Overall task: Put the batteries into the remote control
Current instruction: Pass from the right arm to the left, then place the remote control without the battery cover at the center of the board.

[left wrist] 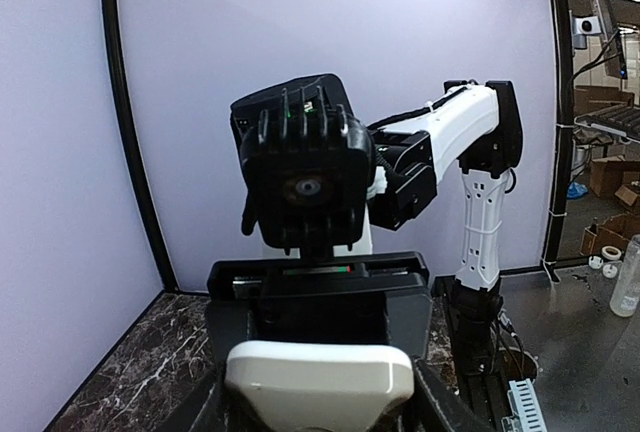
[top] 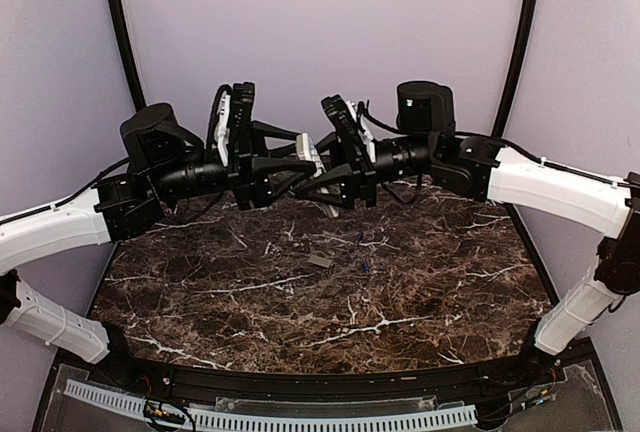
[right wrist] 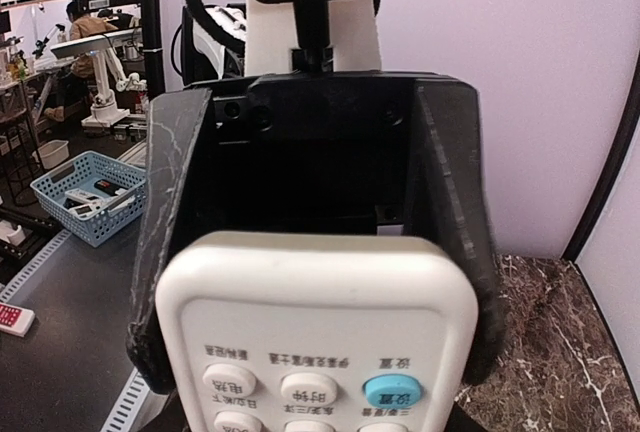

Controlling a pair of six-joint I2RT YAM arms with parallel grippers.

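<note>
**Table:** dark brown marble-patterned table top (top: 200, 292) veined in white. It carries the loose parts listed below.

**Right gripper** (right wrist: 315, 272)**:** black, two-fingered. It is clenched on the remote, with one finger against each long edge.

**Left gripper** (left wrist: 320, 397)**:** black, two-fingered, facing the right one head-on. Its fingers flank the remote's other end. Whether they press on it or stand just clear cannot be told.

**Remote control** (right wrist: 320, 322)**:** small white oblong plastic remote with rows of pale buttons and one blue one. It is held aloft between the two grippers, above the far middle of the table.

**Cover:** small flat grey rectangular cover piece (top: 319, 261), lying on the table near the centre. It is off the remote, so the compartment is probably open.

**Batteries:** two tiny slim blue-purple cylinders, one (top: 358, 238) just beyond the cover and one (top: 366, 266) just to its right. Both lie loose on the table.

**Step in hand (judged):** passing or re-gripping the remote between the arms. No battery is loaded yet.

**Next move (judged):** one gripper must hold the remote firmly with its back exposed. The other must let go and descend to pinch a battery, which is small and may roll.
</note>
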